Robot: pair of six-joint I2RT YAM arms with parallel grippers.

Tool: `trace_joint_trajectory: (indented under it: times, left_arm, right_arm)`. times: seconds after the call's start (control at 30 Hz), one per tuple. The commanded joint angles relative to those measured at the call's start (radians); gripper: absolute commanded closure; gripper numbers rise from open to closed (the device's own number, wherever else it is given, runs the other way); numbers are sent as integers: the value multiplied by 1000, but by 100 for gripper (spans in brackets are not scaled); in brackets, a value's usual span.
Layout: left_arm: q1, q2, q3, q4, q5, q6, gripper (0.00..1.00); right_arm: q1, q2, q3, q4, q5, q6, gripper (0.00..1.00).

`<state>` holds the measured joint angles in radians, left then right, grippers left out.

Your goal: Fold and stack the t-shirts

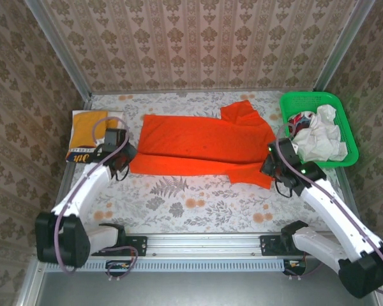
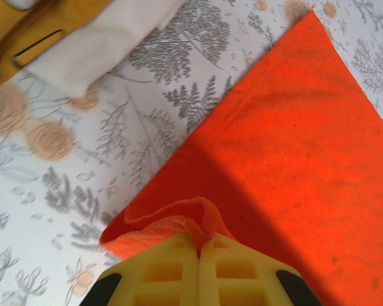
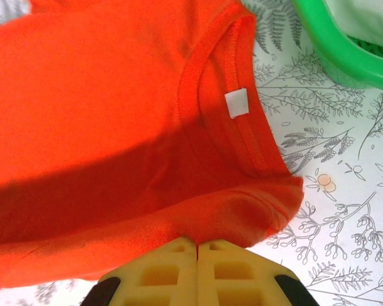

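- Flowered table (image 1: 198, 204), papered walls on three sides.
- Far left: a yellow tee (image 1: 88, 131) and a white tee (image 2: 102, 44) lie folded together; I count those as done.
- My left gripper (image 2: 198, 248) is clenched on the near-left corner of the orange tee (image 1: 201, 143).
- That tee is mid-table with its near side lifted, no fold made yet.
- My right gripper (image 3: 196, 247) is pinched on its edge by the collar.
- Far right: the basket (image 1: 309, 97) holds crumpled white tees (image 1: 322, 137), all left to do.
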<state>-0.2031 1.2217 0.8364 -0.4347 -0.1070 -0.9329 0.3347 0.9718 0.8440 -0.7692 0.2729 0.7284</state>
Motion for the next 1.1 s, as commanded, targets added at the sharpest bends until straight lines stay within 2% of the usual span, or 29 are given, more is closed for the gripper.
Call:
trace_joint_trajectory:
  times: [0.0,0.27,0.53,1.07]
  left_arm:
    - [-1,87,69,33,20,81,100]
    - [6,256,154,52,34,107,100]
    - [25,277,163,32,-58,143,100]
    - [34,328,186,26,-39,169,100]
  right_arm:
    - [-32,59,35,44,-13,-39,100]
    - [-130,216,52,138,-89,-101,100]
    - [-173,352,120,191,-118,-175,100]
    - [-240,539,195,258,-124,-254,100]
